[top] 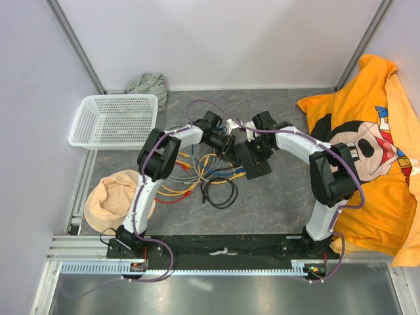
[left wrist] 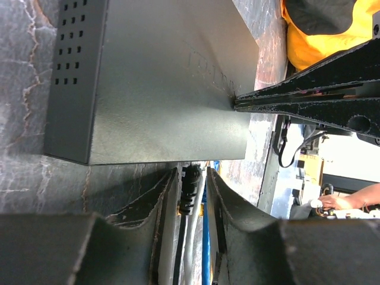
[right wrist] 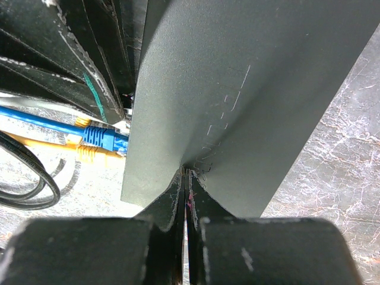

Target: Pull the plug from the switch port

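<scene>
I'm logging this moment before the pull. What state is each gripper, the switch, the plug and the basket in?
switch: flat on the table.
black plug: at the switch's edge, apparently plugged in.
left gripper: jaws flanking the black plug, grip unclear.
right gripper: shut, empty, tips touching the switch top.
white basket: upright, looks empty.

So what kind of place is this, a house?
Probably a robot test booth, not a house: plain walls on metal posts, two robot arms bolted to a rail, and props like a white basket and loose cables.
</scene>
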Robot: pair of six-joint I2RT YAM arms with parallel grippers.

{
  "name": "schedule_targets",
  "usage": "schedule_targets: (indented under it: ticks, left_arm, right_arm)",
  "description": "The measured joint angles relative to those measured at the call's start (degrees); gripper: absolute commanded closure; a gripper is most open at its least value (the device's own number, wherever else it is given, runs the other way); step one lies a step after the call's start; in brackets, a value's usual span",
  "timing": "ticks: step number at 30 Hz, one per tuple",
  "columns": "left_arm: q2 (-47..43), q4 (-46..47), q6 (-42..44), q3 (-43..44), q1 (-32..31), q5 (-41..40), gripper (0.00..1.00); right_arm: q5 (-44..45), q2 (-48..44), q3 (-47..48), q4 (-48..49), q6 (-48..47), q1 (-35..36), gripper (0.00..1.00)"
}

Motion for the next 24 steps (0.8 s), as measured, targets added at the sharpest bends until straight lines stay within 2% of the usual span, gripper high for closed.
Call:
schedule_targets:
  ticks: [10, 13, 14, 15, 24]
  left_arm:
    - [0.3, 0.5, -2.0, 0.0, 0.0, -0.1, 0.82]
    - [0.3, 0.4, -2.7, 0.0, 0.0, -0.2, 0.88]
    - [0.3, 0.4, -2.9, 0.0, 0.0, -0.3, 0.96]
    - [0.3, 0.4, -3.1, 0.0, 0.0, -0.3, 0.99]
    - [0.3, 0.2, -3.8, 0.0, 0.2, -0.6, 0.99]
  right_arm:
    - [-0.3, 1.4, 1.9, -1.9, 0.0, -0.1, 0.97]
    - [-0.5, 1.7, 2.4, -2.4, 0.0, -0.2, 0.97]
    - [-0.6, 1.9, 2.5, -2.5, 0.0, -0.2, 0.97]
    - [-0.7, 1.9, 2.5, -2.5, 0.0, -0.2, 0.97]
    - [-1.2, 2.0, 2.5, -2.4, 0.0, -0.3, 0.97]
